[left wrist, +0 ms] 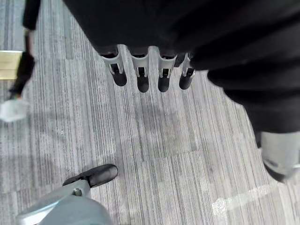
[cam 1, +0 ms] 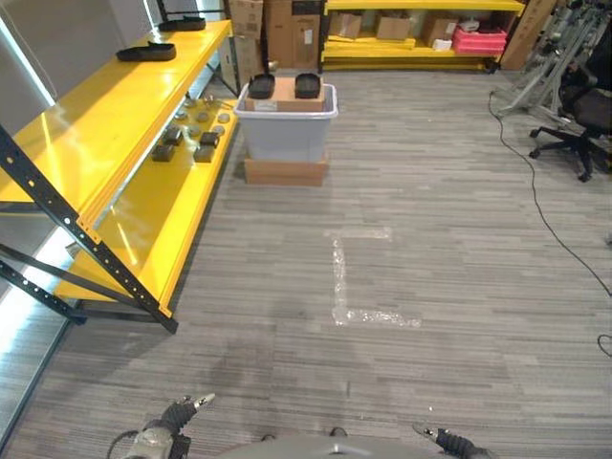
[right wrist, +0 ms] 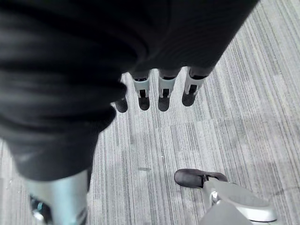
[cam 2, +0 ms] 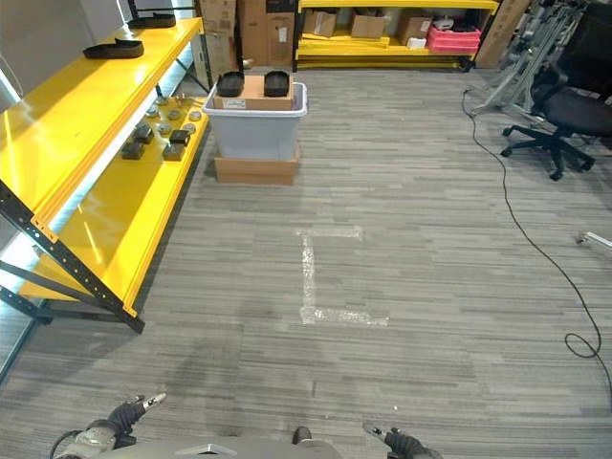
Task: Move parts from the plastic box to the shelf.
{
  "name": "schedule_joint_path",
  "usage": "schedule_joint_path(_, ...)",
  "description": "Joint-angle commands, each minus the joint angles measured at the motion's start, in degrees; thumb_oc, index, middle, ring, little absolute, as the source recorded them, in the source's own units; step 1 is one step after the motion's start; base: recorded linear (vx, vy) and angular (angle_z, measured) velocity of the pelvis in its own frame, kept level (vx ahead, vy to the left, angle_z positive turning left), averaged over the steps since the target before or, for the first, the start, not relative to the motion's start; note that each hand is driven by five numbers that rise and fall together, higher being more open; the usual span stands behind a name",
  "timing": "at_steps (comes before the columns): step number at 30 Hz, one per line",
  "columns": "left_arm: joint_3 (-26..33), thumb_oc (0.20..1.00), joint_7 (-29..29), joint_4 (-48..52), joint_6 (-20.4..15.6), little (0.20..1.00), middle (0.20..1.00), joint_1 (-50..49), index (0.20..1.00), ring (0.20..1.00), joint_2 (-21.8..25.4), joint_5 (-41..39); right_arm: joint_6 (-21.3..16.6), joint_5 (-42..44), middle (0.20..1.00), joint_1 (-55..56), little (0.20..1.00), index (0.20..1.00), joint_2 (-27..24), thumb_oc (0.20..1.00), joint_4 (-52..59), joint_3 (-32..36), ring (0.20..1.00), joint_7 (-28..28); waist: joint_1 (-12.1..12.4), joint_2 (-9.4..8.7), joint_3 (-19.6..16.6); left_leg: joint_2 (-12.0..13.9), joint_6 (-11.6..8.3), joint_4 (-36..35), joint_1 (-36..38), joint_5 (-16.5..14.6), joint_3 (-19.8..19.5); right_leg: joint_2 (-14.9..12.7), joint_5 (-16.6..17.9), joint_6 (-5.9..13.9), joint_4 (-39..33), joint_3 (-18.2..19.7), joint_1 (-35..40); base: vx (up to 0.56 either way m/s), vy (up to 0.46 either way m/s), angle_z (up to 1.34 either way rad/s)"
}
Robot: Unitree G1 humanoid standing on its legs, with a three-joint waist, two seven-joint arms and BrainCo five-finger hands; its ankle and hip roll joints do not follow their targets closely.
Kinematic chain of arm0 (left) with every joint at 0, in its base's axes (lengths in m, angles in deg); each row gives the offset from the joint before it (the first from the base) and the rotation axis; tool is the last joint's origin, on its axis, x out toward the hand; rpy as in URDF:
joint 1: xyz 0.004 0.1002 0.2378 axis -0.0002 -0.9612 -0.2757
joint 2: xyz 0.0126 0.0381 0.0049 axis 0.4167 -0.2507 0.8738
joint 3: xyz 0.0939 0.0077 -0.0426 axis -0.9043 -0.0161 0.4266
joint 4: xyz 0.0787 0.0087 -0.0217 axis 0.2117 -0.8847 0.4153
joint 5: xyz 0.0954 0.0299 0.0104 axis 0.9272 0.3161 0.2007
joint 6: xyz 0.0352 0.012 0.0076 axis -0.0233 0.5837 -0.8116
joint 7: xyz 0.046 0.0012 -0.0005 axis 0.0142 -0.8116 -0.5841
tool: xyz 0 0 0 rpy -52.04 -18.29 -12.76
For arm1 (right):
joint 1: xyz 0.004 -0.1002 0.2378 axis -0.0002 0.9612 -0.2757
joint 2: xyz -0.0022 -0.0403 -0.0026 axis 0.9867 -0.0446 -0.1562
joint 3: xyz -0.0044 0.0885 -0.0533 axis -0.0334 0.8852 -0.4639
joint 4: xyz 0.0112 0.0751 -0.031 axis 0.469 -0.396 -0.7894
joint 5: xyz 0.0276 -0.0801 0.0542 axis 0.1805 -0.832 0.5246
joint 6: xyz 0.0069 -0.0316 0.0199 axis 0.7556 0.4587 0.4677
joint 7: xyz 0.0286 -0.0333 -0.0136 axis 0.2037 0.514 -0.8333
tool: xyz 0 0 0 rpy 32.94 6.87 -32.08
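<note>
The grey box (cam 1: 285, 127) sits on a flat carton (cam 1: 286, 171) on the floor, just beside the far end of the yellow shelf (cam 1: 115, 124). Two black parts (cam 1: 284, 86) rest on a cardboard sheet across the box's top, and more small dark parts (cam 1: 184, 142) lie on the shelf's lower level (a black tray sits on the upper one). Both hands hang low, well apart from the box: the left hand (left wrist: 140, 70) and the right hand (right wrist: 159, 89) each have relaxed, straight fingers over bare floor, holding nothing.
</note>
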Motion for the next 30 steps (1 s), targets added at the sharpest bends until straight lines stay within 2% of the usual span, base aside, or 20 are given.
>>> schedule_joint_path(1, -0.8, 1.000, -1.2, -1.1, -2.1, 1.000, 1.000, 4.1, 1.000, 1.000, 1.7, 1.8, -1.1, -1.3, 1.000, -2.5, 1.000, 1.000, -0.1, 1.000, -1.5, -2.2, 1.000, 1.3, 0.5, -1.64, 1.8, 0.4, -1.03, 0.6, 1.0, -2.5, 0.9, -6.3, -1.3, 7.91, 8.0, 3.6, 0.0, -0.05, 0.135, -0.14)
schedule_joint_path(2, -1.3, 1.000, -1.4, -0.4, -2.1, 1.000, 1.000, 4.5, 1.000, 1.000, 2.1, 2.1, -1.0, -3.1, 1.000, -2.9, 1.000, 1.000, 0.2, 1.000, -1.8, -3.1, 1.000, 1.7, 0.0, -1.43, 3.2, 0.2, -0.29, 0.4, 1.0, -2.4, 0.3, -6.5, 1.6, 9.41, 15.4, 5.2, -4.3, -0.07, 0.187, -0.04)
schedule_joint_path(4, -2.0, 1.000, -1.7, 0.0, -1.9, 1.000, 1.000, 5.0, 1.000, 1.000, 2.4, 2.7, -1.0, -4.7, 1.000, -3.4, 1.000, 1.000, 0.3, 1.000, -1.4, -4.1, 1.000, 2.1, -0.5, -1.09, 4.5, -0.1, 0.40, -0.2, 1.1, -2.2, -0.2, -7.4, 5.9, 10.49, 22.5, 7.0, -8.6, -0.05, 0.148, -0.04)
schedule_joint_path(5, -2.0, 1.000, -1.7, 0.0, -1.9, 1.000, 1.000, 5.0, 1.000, 1.000, 2.4, 2.7, -1.0, -4.7, 1.000, -3.4, 1.000, 1.000, 0.3, 1.000, -1.4, -4.1, 1.000, 2.1, -0.4, -1.14, 4.4, -0.2, 0.42, -0.2, 1.0, -2.2, -0.1, -7.5, 5.8, 10.52, 22.7, 7.2, -8.9, -0.04, 0.105, 0.10)
schedule_joint_path(6, -2.4, 1.000, -2.0, -0.2, -1.9, 1.000, 1.000, 5.3, 1.000, 1.000, 2.4, 3.2, -1.1, -5.1, 1.000, -3.9, 1.000, 1.000, 0.6, 1.000, -0.8, -4.5, 1.000, 2.7, -0.7, -0.88, 5.3, -0.3, 0.72, -0.2, 1.3, -2.3, -0.1, -7.8, 7.8, 10.88, 26.0, 7.8, -10.5, 0.00, 0.117, 0.26)
schedule_joint_path(7, -2.9, 1.000, -2.7, -1.2, -1.5, 1.000, 1.000, 6.0, 1.000, 1.000, 2.5, 4.2, -1.3, -4.6, 1.000, -4.4, 1.000, 1.000, 2.0, 1.000, 0.5, -5.2, 1.000, 3.1, -1.5, -0.13, 6.5, 0.4, 0.52, -0.2, 1.9, -2.9, 0.2, -7.4, 7.6, 10.52, 29.1, 8.2, -13.4, 0.00, 0.115, 0.22)
schedule_joint_path(8, -2.9, 1.000, -2.7, -1.2, -1.5, 1.000, 1.000, 6.0, 1.000, 1.000, 2.5, 4.2, -1.3, -4.6, 1.000, -4.3, 1.000, 1.000, 2.0, 1.000, 0.5, -5.2, 1.000, 3.1, -1.5, -0.17, 6.6, 0.4, 0.51, -0.2, 2.0, -2.9, 0.2, -7.4, 7.5, 10.51, 29.2, 8.2, -13.5, 0.15, 0.058, 0.08)
schedule_joint_path(9, -2.1, 1.000, -2.9, -2.4, -1.3, 1.000, 1.000, 5.8, 1.000, 1.000, 2.4, 3.6, -1.3, -4.3, 1.000, -4.0, 1.000, 1.000, 2.9, 1.000, 0.8, -5.7, 1.000, 3.1, -1.9, -0.29, 6.5, 0.5, 0.17, -0.2, 3.0, -3.7, 0.8, -7.5, 5.8, 10.14, 25.7, 6.8, -13.9, 0.21, -0.028, -0.08)
schedule_joint_path(11, -1.5, 1.000, -3.0, -3.3, -1.3, 1.000, 1.000, 5.7, 1.000, 1.000, 2.1, 2.5, -1.3, -4.1, 1.000, -3.4, 1.000, 1.000, 3.7, 1.000, 0.0, -6.1, 1.000, 3.2, -2.4, -0.45, 6.5, 0.3, -0.18, -0.2, 3.6, -4.5, 0.9, -5.4, 3.1, 8.89, 19.1, 5.2, -14.0, 0.24, -0.069, -0.28)
schedule_joint_path(13, -1.6, 1.000, -2.8, -3.8, -1.4, 1.000, 1.000, 5.7, 1.000, 1.000, 1.7, 2.6, -1.1, -4.3, 1.000, -2.9, 1.000, 1.000, 4.0, 1.000, -1.2, -6.6, 1.000, 3.1, -3.1, -1.19, 6.1, -0.3, -0.54, -0.2, 4.2, -5.6, 0.8, -3.5, 3.6, 8.06, 10.1, 3.6, -13.9, 0.28, -0.166, -0.25)
schedule_joint_path(14, -1.4, 1.000, -2.6, -4.2, -1.3, 1.000, 1.000, 5.5, 1.000, 1.000, 1.1, 2.7, -0.8, -4.9, 1.000, -2.0, 1.000, 1.000, 3.9, 1.000, -2.4, -6.5, 1.000, 3.1, -3.4, -1.27, 5.1, -0.3, -1.20, -0.2, 4.9, -6.4, 0.8, -2.9, 4.2, 7.48, 4.9, 2.0, -11.5, 0.26, -0.169, 0.02)
schedule_joint_path(16, -1.3, 1.000, -2.7, -4.3, -1.4, 1.000, 1.000, 5.2, 1.000, 1.000, 0.6, 2.6, -0.8, -5.3, 1.000, -1.7, 1.000, 1.000, 3.8, 1.000, -2.7, -6.4, 1.000, 3.3, -3.3, -1.05, 4.7, -0.1, -1.30, -0.2, 5.0, -6.5, 0.7, -2.9, 3.7, 7.42, 3.5, 1.8, -9.8, 0.20, -0.130, 0.19)
schedule_joint_path(18, -0.8, 1.000, -3.0, -4.0, -1.3, 1.000, 1.000, 4.7, 1.000, 1.000, -0.1, 1.1, -1.3, -5.2, 1.000, -1.3, 1.000, 1.000, 3.6, 1.000, -2.7, -6.5, 1.000, 3.5, -3.4, -0.32, 3.3, 1.0, -2.26, -0.2, 5.4, -5.8, 1.4, -1.0, 2.5, 5.56, 2.4, 3.9, -7.5, 0.29, -0.216, 0.05)
schedule_joint_path(20, -0.5, 1.000, -3.0, -2.9, -1.6, 1.000, 1.000, 4.6, 1.000, 1.000, -1.5, -0.1, -1.6, -4.7, 1.000, -1.0, 1.000, 1.000, 1.9, 1.000, -2.3, -5.7, 1.000, 3.8, -3.4, 0.04, 3.2, 2.0, -4.18, 7.1, 3.9, -5.4, 1.0, -1.0, 1.3, 4.27, 0.3, 2.4, -4.1, 0.27, -0.261, 0.12)
schedule_joint_path(23, -0.7, 1.000, -3.2, -1.8, -2.0, 1.000, 1.000, 5.0, 1.000, 1.000, -2.2, -2.2, -1.9, -4.2, 1.000, -2.1, 1.000, 1.000, 0.6, 1.000, -1.8, -5.1, 1.000, 4.2, -2.7, -0.50, 4.3, 1.5, -7.61, 18.5, -0.9, -0.2, -0.3, -1.2, 0.8, 2.94, -1.9, 1.9, -0.8, 0.12, -0.162, 0.26)
schedule_joint_path(24, -0.7, 1.000, -3.2, -1.8, -2.0, 1.000, 1.000, 5.0, 1.000, 1.000, -2.2, -2.2, -1.9, -4.2, 1.000, -2.1, 1.000, 1.000, 0.6, 1.000, -1.8, -5.1, 1.000, 4.2, -2.8, -0.48, 4.3, 1.5, -7.63, 18.7, -1.0, -0.3, -0.4, -1.2, 0.8, 2.92, -1.9, 1.9, -0.8, 0.12, -0.178, -0.14)
schedule_joint_path(25, -1.2, 1.000, -3.6, -1.8, -2.1, 1.000, 1.000, 5.3, 1.000, 1.000, -2.5, -1.8, -1.8, -4.8, 1.000, -2.9, 1.000, 1.000, -0.3, 1.000, -0.8, -5.7, 1.000, 4.1, -2.1, -1.61, 5.4, -0.6, -8.45, 26.4, -5.1, 1.4, -2.3, -2.4, 0.5, 2.45, -2.1, 1.9, 0.1, 0.14, -0.151, -0.10)
schedule_joint_path(27, -2.2, 1.000, -3.7, -1.0, -2.0, 1.000, 1.000, 5.3, 1.000, 1.000, -2.9, -1.5, -1.8, -5.2, 1.000, -3.9, 1.000, 1.000, -1.2, 1.000, -0.5, -6.1, 1.000, 4.5, -1.4, -1.97, 6.0, 0.2, -7.69, 23.9, -9.2, 0.9, -0.1, -3.4, -0.2, 2.79, -2.1, 1.5, 0.6, 0.17, -0.117, 0.05)
schedule_joint_path(29, -2.9, 1.000, -3.6, -0.8, -1.9, 1.000, 1.000, 4.8, 1.000, 1.000, -2.9, -0.6, -1.5, -6.0, 1.000, -4.7, 1.000, 1.000, -2.1, 1.000, -1.0, -6.6, 1.000, 4.8, -0.3, -1.21, 5.7, 0.4, -6.15, 14.9, -10.4, -0.3, 1.6, -3.3, -1.1, 3.33, -2.1, 0.6, 1.3, 0.23, -0.031, 0.24)
schedule_joint_path(30, -3.6, 1.000, -3.6, -1.5, -1.7, 1.000, 1.000, 4.3, 1.000, 1.000, -3.0, 0.6, -1.4, -6.5, 1.000, -5.2, 1.000, 1.000, -2.6, 1.000, -1.3, -6.9, 1.000, 5.0, 0.6, -0.12, 5.5, 0.2, -5.41, 9.0, -11.9, 1.9, 1.1, -2.5, -1.5, 3.59, -2.1, 0.6, 1.7, 0.26, -0.001, 0.17)
